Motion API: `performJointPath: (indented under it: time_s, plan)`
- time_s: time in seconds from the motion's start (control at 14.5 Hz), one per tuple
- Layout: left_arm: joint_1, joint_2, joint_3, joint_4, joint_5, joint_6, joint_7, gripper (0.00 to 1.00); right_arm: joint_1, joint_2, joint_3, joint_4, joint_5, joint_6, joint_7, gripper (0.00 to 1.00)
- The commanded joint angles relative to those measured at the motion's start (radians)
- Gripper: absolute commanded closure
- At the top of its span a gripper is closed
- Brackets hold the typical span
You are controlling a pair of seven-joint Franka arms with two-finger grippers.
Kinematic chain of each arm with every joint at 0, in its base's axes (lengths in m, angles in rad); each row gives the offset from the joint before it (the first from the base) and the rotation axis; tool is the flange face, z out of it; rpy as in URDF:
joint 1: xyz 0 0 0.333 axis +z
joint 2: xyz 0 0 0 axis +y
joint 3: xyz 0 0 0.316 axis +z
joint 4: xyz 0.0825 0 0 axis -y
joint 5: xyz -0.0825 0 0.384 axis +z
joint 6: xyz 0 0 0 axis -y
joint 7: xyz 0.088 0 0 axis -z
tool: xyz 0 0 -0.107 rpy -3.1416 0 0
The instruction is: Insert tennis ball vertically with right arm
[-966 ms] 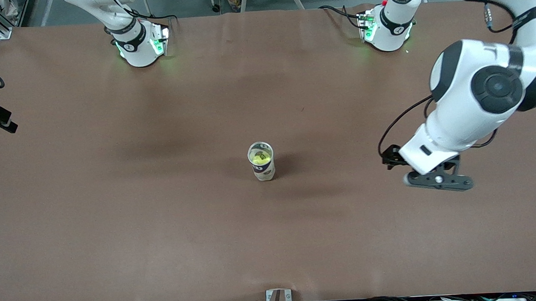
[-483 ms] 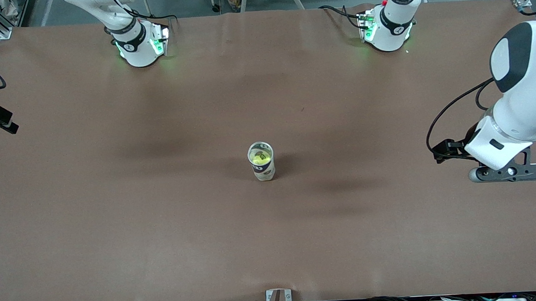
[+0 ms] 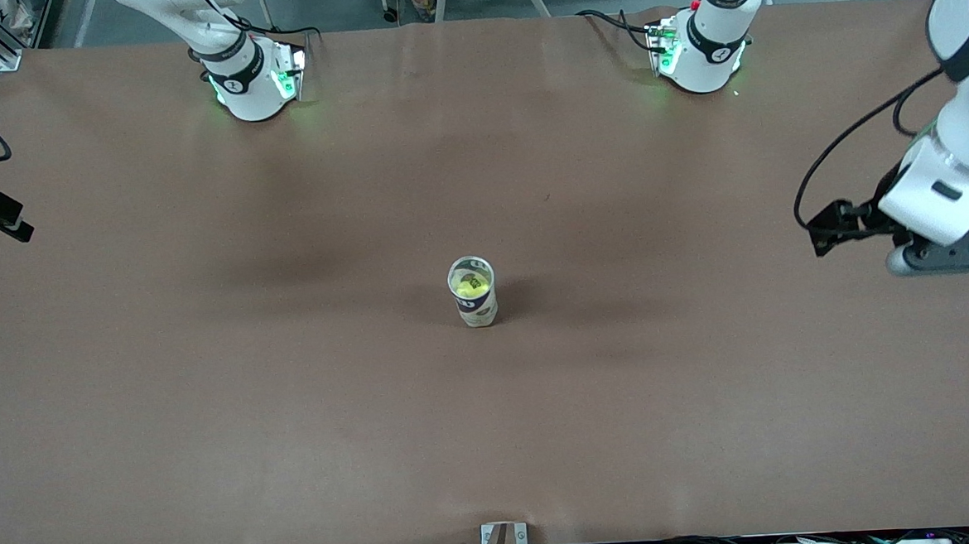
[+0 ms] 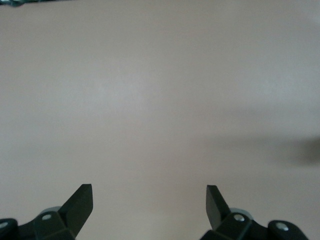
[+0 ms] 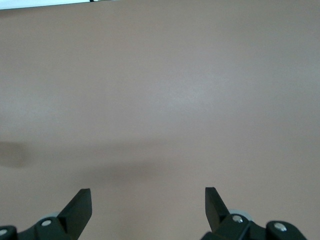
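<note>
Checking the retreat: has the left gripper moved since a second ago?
Yes. The left gripper has swung away from the can toward the left arm's end of the table, fingers open.

Only the can (image 3: 473,292) stands mid-table (image 3: 208,386); room all round it.

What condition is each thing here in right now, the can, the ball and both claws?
Clear cylindrical can: upright on the brown table, top open.
Yellow tennis ball: inside the can.
Left gripper: open, empty, over bare table.
Right gripper: open, empty, over bare table.
</note>
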Motion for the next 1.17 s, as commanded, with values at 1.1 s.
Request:
performJointPath:
  time_s: [1.1]
  plan:
    - [-0.033, -0.317, 0.047, -0.271, -0.127, -0.065, 0.022, 0.00, 0.021, -0.026, 0.013, -0.034, -0.064, 0.003, 0.016, 0.00]
